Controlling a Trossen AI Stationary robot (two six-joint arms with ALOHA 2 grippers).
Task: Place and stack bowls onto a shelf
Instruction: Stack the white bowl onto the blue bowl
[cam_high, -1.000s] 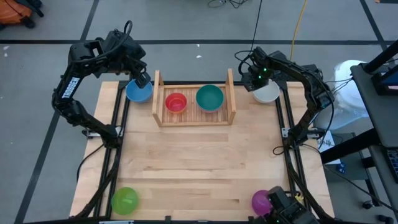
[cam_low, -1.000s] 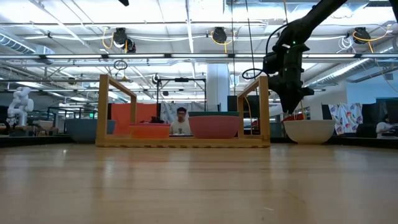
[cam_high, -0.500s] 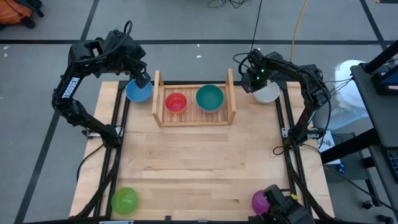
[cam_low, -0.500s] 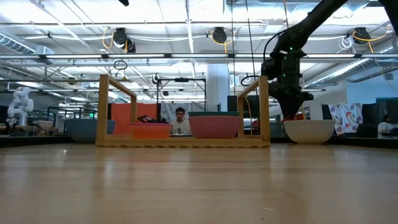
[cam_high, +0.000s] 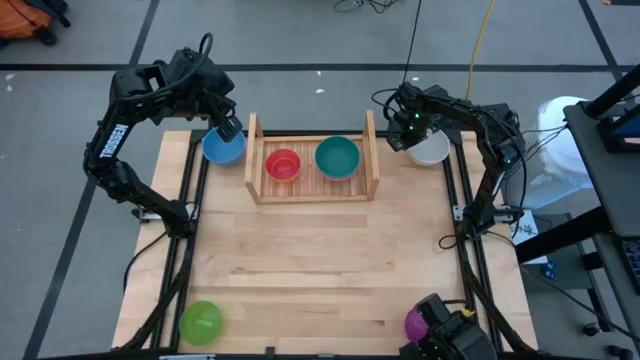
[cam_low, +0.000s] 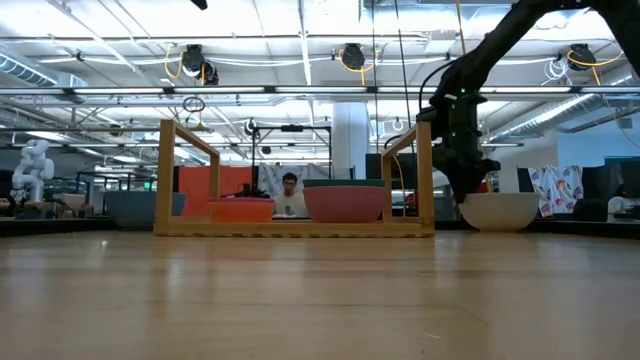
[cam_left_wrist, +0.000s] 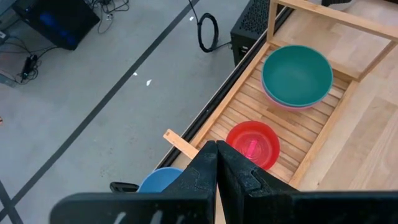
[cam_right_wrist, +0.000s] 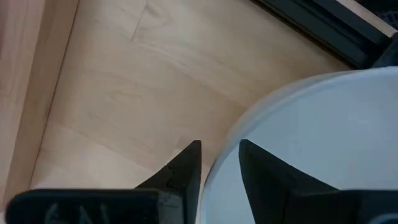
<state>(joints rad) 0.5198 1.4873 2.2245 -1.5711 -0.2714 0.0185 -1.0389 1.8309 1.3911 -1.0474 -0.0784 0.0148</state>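
Note:
A white bowl (cam_high: 434, 151) rests on its base on the table, just right of the shelf (cam_high: 312, 191). My right gripper (cam_right_wrist: 219, 163) points down over this bowl's rim on the side toward the shelf. It is open, with one finger outside the bowl and one inside. On the shelf's slats sit a red bowl (cam_high: 283, 164) and a teal bowl (cam_left_wrist: 296, 74) nested in a pink one (cam_left_wrist: 292, 106). A blue bowl (cam_high: 220, 150) sits left of the shelf. My left gripper (cam_left_wrist: 216, 163) hangs shut above it, holding nothing. My right gripper stands astride the white bowl's rim (cam_right_wrist: 222, 168) from above, one finger (cam_right_wrist: 186, 163) outside the wall and one (cam_right_wrist: 258, 163) inside. I cannot tell whether either finger touches the rim. The bowl sits upright on the table.
A green bowl (cam_high: 200, 322) lies at the near left corner and a magenta-purple bowl (cam_high: 416, 322) at the near right corner. The shelf's right upright board (cam_low: 425, 178) stands close beside my right gripper. The broad middle of the table (cam_high: 320, 260) carries no objects.
My right gripper has sunk toward the white bowl, coming down until its fingers reach the rim on the shelf side. The bowl has kept its place.

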